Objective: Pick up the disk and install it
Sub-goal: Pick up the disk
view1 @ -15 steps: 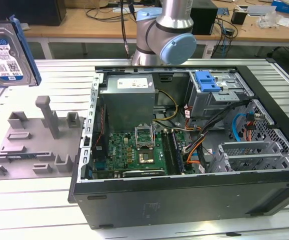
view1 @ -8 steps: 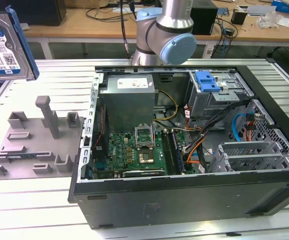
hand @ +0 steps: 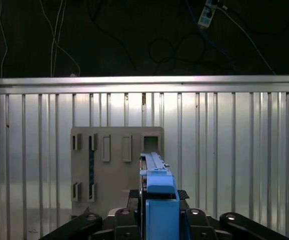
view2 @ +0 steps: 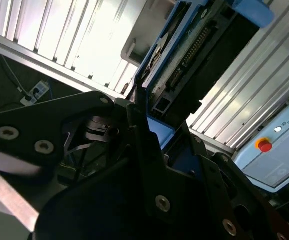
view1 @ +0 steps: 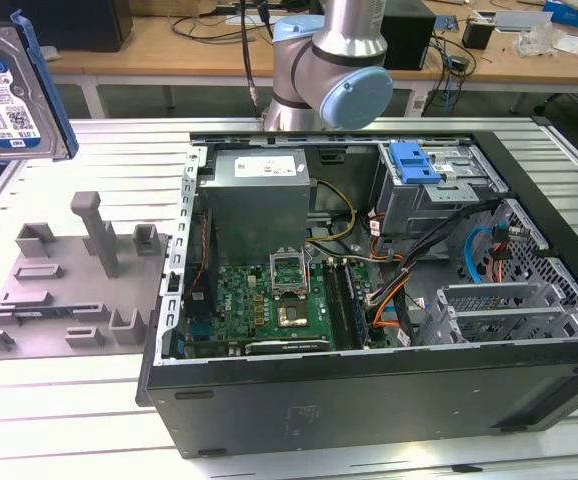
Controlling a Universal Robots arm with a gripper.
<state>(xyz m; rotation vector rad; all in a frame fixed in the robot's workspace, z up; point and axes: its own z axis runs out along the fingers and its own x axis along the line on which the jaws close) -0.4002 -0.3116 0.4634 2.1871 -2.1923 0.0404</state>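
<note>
disk (view1: 11, 92) cut off by frame edge | tool (hand: 159, 196) clamped on it, contact obscured

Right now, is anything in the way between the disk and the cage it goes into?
Nothing visible blocks it. The pincer holds the disk in the air above the grey fixture. The open case's power supply sits between it and the drive cage, but looks lower than the disk.
</note>
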